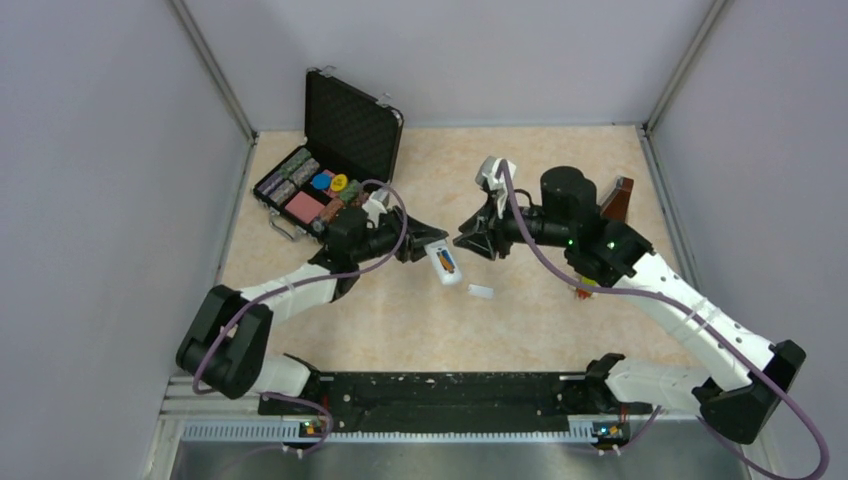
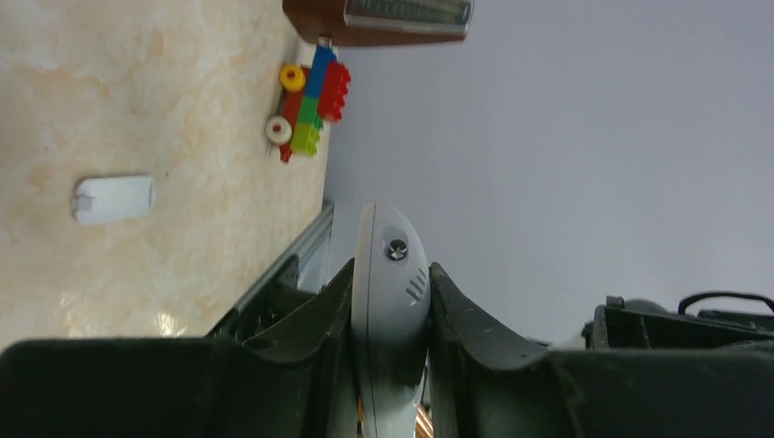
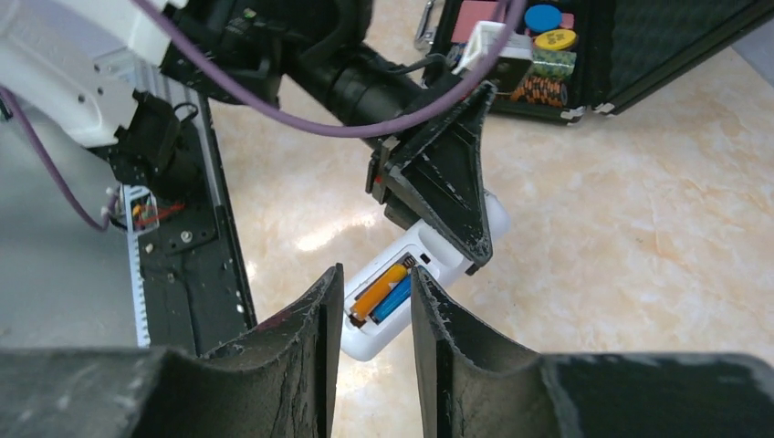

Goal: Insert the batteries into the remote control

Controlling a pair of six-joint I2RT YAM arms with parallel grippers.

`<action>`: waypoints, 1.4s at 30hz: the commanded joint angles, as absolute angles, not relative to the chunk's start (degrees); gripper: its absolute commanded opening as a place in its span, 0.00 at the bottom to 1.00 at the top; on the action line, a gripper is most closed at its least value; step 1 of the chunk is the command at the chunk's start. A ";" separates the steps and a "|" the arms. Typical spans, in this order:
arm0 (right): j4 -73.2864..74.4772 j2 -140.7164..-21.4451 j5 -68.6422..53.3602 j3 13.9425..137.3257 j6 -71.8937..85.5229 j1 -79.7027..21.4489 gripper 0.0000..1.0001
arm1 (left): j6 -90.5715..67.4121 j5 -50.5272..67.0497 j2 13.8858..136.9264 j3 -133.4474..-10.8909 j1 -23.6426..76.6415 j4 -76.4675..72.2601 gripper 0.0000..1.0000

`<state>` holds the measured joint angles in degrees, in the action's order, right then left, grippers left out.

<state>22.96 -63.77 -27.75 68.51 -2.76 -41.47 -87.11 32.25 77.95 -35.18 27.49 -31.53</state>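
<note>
1. The marbled table (image 1: 560, 330) is carrying everything but the remote control. An open black case (image 1: 350, 125) of poker chips is sitting at its far left.
2. The left gripper (image 1: 432, 248) is reaching toward the table's middle. Its jaws are clamping one end of the remote control (image 1: 445, 265) by the sides.
3. The right gripper (image 3: 372, 278) is hovering above and to the right of the remote control. Its jaws are slightly apart and gripping nothing.
4. The remote control is facing slot-up, compartment uncovered.
5. A toy block train (image 2: 310, 100) is standing by the right wall.
6. A small white cover (image 1: 481, 292) is lying flat near the remote control, not touching it.
7. The orange battery (image 3: 378, 292) and the blue battery (image 3: 392, 299) are lying side by side inside the slot.
</note>
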 commanded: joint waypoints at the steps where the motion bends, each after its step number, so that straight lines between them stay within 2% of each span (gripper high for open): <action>1: 17.55 -60.28 -29.66 65.74 -9.80 -44.00 0.32 | -89.92 49.04 82.06 -37.94 26.84 -44.81 0.00; 11: 18.22 -59.02 -26.76 62.03 -14.30 -50.27 0.32 | -87.39 53.96 83.97 -42.01 26.98 -49.07 0.00; 21: 22.56 -60.43 -24.46 64.38 -18.33 -52.99 0.20 | -85.93 55.61 83.40 -42.95 26.93 -49.27 0.00; 33: 23.88 -61.93 -24.27 64.69 -19.75 -54.91 0.19 | -84.48 54.70 82.81 -43.67 26.97 -45.99 0.00; 39: 23.02 -62.42 -22.56 64.53 -19.38 -54.97 0.12 | -83.14 54.62 82.36 -44.34 26.93 -43.80 0.00; 42: 22.89 -62.52 -22.16 64.34 -19.42 -55.02 0.11 | -83.23 54.58 82.43 -44.32 26.92 -43.66 0.00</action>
<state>25.26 -62.19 -23.11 62.35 -18.48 -54.26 -84.23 54.54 84.07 -41.87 27.05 -42.02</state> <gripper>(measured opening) 0.113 0.317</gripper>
